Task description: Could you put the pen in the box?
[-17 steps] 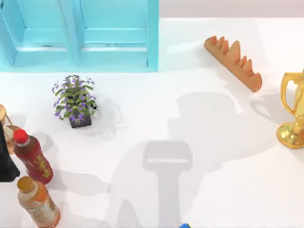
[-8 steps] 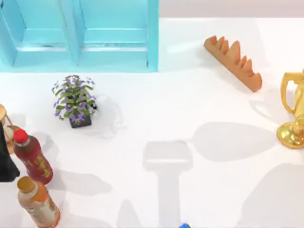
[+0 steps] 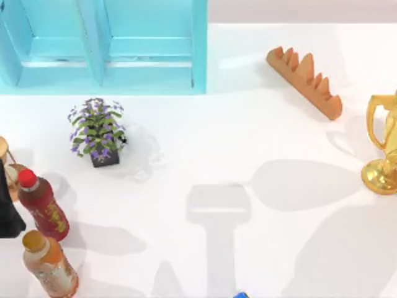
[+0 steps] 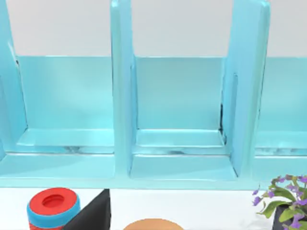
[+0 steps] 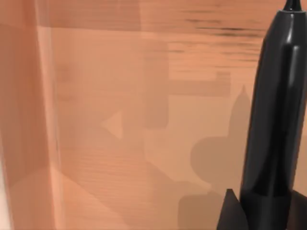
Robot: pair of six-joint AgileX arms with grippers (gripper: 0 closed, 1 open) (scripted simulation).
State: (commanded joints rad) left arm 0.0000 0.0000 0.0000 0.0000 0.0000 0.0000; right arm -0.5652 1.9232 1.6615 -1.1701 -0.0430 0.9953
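Rack: big, light turquoise, straight walls w/ upright dividers, sits at far edge of table, left side in top view, partly cut off by frame. From left wrist view the rack shows at least 3 open compartments side by side, all bare inside.

Pen: glossy black, slim, tapering to a narrow tip; seen close up in right wrist view against the orange-brown box. Label band not visible.

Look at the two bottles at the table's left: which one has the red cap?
The bottle with dark red contents, nearer the plant. The other bottle, by the table's near edge, has an orange-tan cap and paler orange contents.
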